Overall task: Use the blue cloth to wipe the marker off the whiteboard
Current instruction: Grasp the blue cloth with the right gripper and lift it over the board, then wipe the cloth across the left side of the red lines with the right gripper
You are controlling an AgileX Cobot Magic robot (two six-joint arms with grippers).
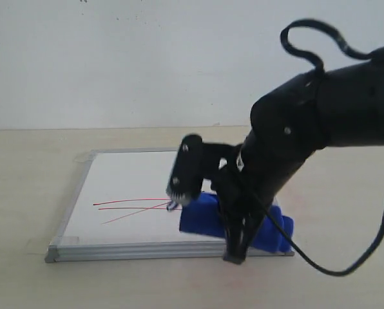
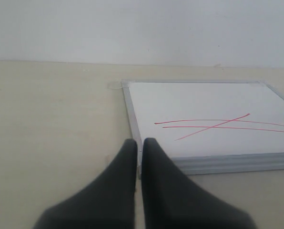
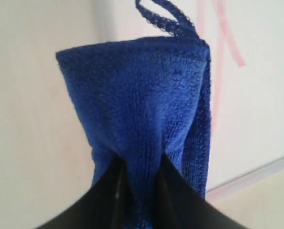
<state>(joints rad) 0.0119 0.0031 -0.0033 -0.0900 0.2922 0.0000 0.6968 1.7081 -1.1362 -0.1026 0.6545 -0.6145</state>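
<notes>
Right wrist view shows the right gripper [image 3: 139, 164] clamped on a narrow fold of the blue cloth [image 3: 142, 95], which is held above the whiteboard [image 1: 127, 174] with the marker [image 1: 131, 201] at its exterior-view 9 o'clock, so wiping friction may tug it free.

A pale beige, matt tabletop [image 1: 24, 193] is spread across the whole scene. A flat white board with a thin silver-grey metal frame [image 1: 124, 177] is laid directly on it, and a clear tape tab [image 2: 114, 86] is stuck at one corner.
</notes>
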